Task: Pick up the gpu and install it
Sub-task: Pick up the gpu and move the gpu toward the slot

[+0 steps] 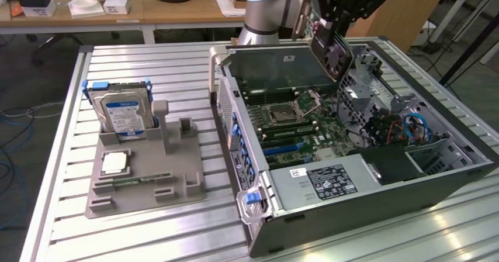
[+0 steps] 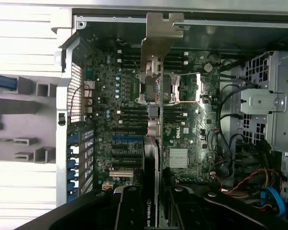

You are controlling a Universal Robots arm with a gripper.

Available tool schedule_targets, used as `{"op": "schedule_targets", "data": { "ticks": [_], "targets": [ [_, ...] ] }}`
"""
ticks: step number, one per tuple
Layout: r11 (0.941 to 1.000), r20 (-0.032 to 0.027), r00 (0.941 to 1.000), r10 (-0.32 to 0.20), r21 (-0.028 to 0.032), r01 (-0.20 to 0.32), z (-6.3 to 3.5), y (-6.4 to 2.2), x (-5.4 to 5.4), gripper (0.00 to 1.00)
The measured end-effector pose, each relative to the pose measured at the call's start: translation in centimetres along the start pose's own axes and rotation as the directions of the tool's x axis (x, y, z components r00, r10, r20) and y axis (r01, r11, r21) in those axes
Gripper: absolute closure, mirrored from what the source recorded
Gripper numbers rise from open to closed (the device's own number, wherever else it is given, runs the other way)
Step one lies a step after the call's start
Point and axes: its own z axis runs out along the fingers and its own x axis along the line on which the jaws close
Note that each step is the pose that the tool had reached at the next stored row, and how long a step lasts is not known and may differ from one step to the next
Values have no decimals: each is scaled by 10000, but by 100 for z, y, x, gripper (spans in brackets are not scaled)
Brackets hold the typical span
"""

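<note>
Pick-up is done: the claw (image 1: 340, 17) is closed partway onto the graphics card (image 1: 331, 47) and holds it by its upper end. We see the card hanging over the open computer case (image 1: 351, 221), above the motherboard (image 1: 296, 127) and clear of it. Seating it in a slot is left to do; the card is not yet down among the slots.

Thin gpu (image 1: 331, 50), black cooler, silver bracket, on edge, tilted, aloft over motherboard (image 1: 293, 119).
</note>
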Motion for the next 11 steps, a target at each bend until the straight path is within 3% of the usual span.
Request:
{"op": "schedule_targets", "data": {
  "ticks": [11],
  "targets": [
    [10000, 1, 10000, -1, -1, 1, 201, 7, -25, 74]
  ]
}}
